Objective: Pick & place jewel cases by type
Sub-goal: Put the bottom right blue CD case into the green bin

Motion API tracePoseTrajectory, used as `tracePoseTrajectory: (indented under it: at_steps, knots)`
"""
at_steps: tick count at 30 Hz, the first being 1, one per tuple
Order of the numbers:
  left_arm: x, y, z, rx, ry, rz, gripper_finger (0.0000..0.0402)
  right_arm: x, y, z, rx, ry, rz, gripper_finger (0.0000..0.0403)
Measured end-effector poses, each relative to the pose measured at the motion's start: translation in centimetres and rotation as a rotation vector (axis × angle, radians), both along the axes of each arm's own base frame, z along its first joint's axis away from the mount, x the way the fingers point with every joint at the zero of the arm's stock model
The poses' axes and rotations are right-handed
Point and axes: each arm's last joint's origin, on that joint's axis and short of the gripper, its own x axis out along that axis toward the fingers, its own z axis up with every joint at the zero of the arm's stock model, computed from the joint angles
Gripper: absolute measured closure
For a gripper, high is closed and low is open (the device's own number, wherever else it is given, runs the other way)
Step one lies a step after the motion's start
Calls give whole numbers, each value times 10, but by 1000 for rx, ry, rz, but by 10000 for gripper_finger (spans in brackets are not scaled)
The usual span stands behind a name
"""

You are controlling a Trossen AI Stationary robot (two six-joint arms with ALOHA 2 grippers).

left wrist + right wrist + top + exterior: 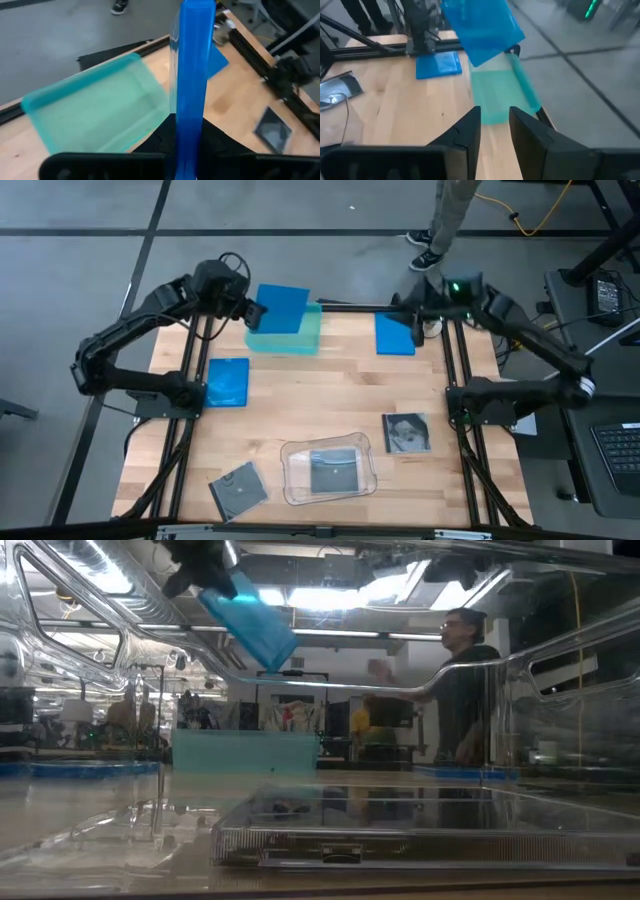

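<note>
High view: left gripper [258,311] clamped on blue case [282,309] edge above teal tray [300,338]; right gripper [494,125] apart; case likely light, stiff, slippery; grip edgewise.

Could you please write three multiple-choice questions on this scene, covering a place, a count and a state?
1. Where is the held blue jewel case? A above the teal tray B in the clear tray C flat on the table
2. How many blue jewel cases show in the high view? A one B three C five
3. How is the right gripper? A shut on a case B open, empty C out of view

A: the left gripper holds it over the teal tray.
B: one held, two on the table.
B: its fingers stand apart, holding nothing.
</note>
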Motion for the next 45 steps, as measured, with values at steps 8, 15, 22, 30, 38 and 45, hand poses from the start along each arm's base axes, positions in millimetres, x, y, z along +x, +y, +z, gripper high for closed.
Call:
tracePoseTrajectory:
  at_steps: [8, 15, 22, 30, 38, 45]
  knots:
    - [-15, 23, -31, -106, 48, 173, 379, -28, 21, -21, -107, -127, -1, 297]
    - [-13, 33, -74, -217, 31, 226, 379, -36, 26, -17, -154, -149, 3, 297]
    - [3, 51, -90, -235, -3, 235, 378, -36, 26, -17, -198, -138, 17, 297]
    - [27, 72, -125, -349, 30, 179, 378, -36, 26, -18, -219, -127, 26, 297]
    - [43, 91, -148, -388, 10, 177, 377, -36, 26, -20, -208, -111, 27, 297]
    - [48, 94, -161, -450, 16, 158, 360, -36, 26, -20, -210, -111, 28, 297]
